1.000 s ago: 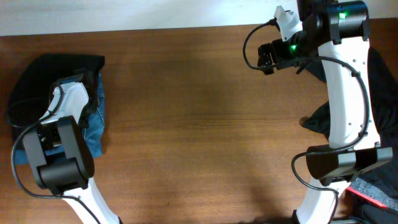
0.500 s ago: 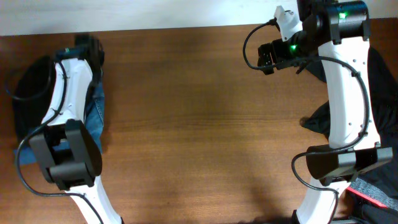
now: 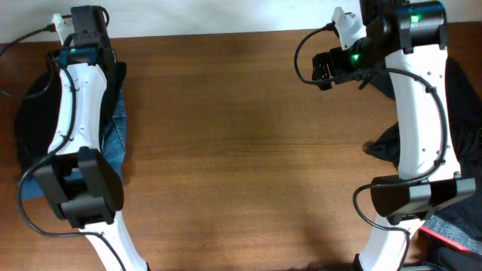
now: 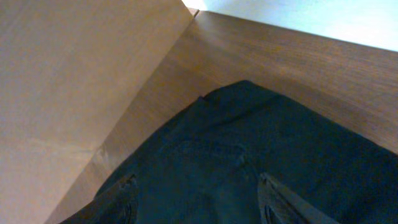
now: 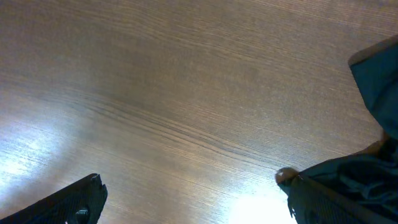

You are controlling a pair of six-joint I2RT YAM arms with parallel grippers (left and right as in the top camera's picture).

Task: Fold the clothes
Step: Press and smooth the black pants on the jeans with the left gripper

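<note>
My left gripper (image 4: 198, 198): jaws apart and empty, poised above the black trousers (image 4: 249, 143), which lie against the blue jeans (image 3: 114, 147) at the left edge of the table (image 3: 241, 135). My right gripper (image 5: 193, 190): jaws spread wide and empty, over the tabletop, with more black cloth (image 5: 376, 81) just beyond.

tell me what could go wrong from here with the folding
1. The black garment lies right against the blue jeans near a corner of the table. The open left gripper above it could pinch both layers or drag the pile off the edge.
2. Dark clothes lie bunched under the right arm. A reach by the open right gripper might snag them.
</note>
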